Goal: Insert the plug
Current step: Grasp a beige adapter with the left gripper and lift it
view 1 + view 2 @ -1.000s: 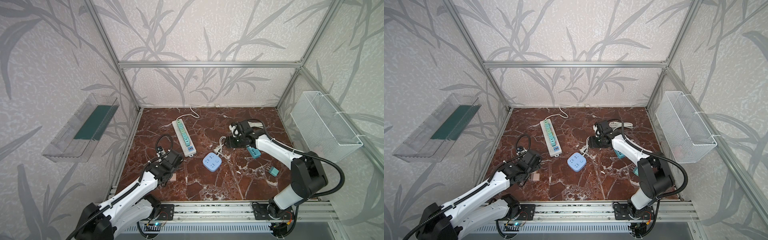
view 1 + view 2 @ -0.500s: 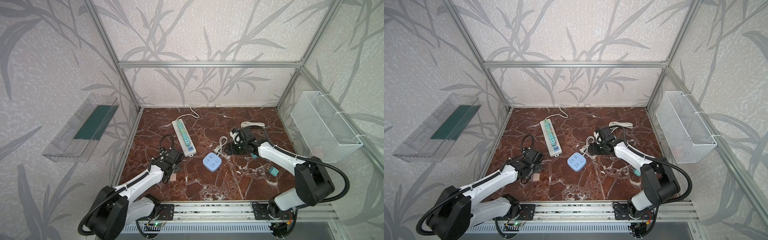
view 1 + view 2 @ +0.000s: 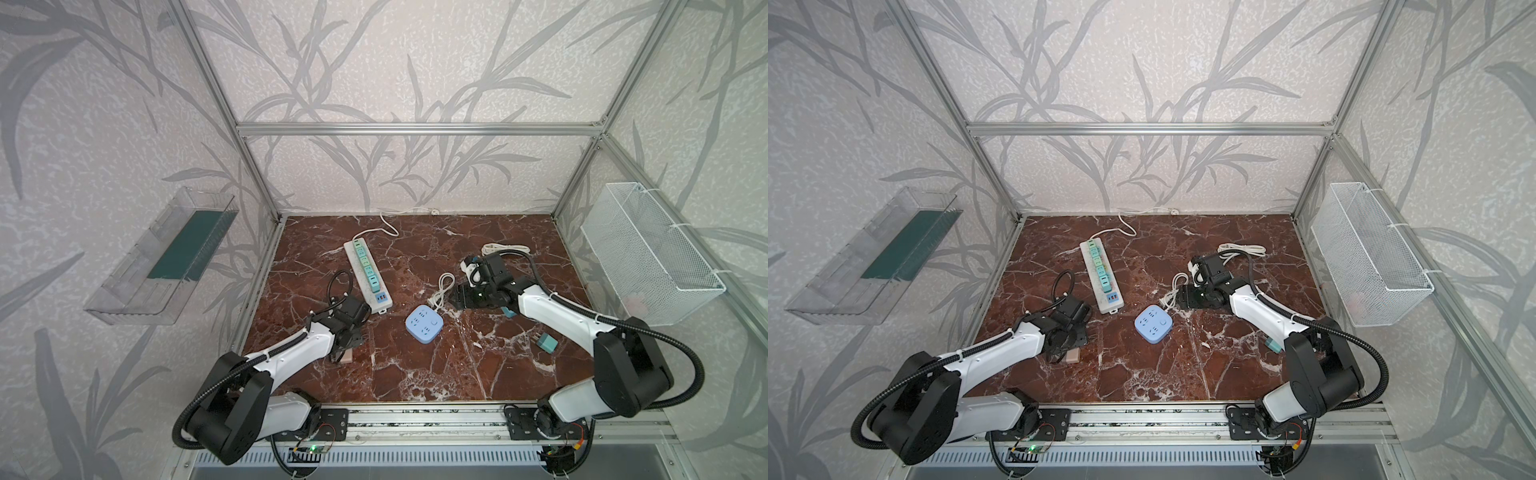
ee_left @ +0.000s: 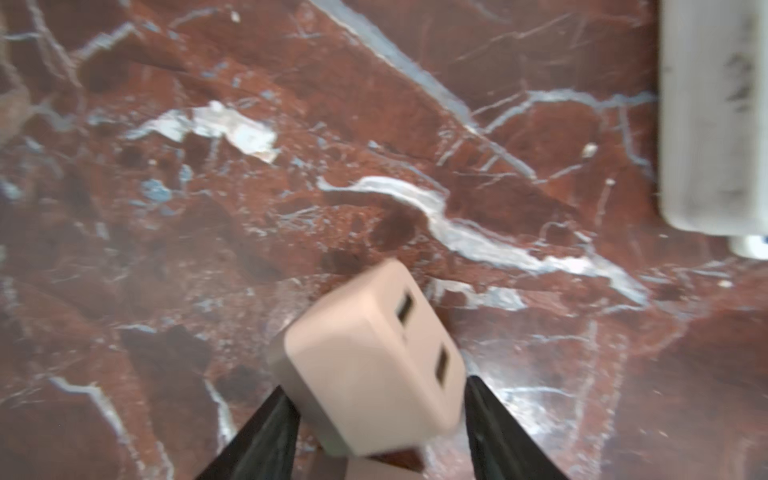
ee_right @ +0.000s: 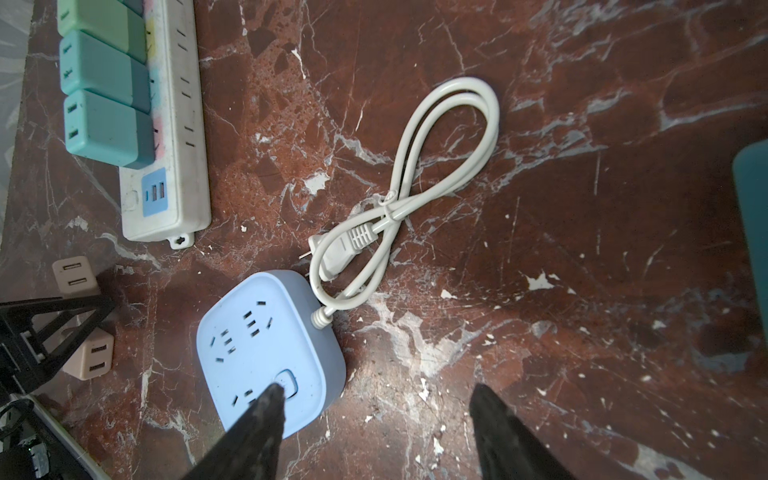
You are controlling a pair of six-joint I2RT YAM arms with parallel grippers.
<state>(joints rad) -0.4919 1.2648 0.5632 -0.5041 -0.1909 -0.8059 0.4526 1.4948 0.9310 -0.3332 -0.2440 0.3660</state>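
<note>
Probably light, stiff and slick, the plug [image 4: 370,361] wants pinching across its flat sides; left hand [image 4: 376,388] straddles it, clamped or not unclear.

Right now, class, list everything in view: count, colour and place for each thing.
power strip: one, white, rear left
plugged adapters: several, green to teal, along the power strip
socket cube: one, blue, centre
white cord: one, looped beside the socket cube
plugs: two, beige, front left
loose adapters: two, teal, right side, one partly hidden
coiled cable: one, white, rear right
tray: one, clear, left wall
basket: one, white mesh, right wall
table: one, red-brown marble
left gripper: one, black, around one plug
right gripper: one, black, open, beside socket cube
</note>
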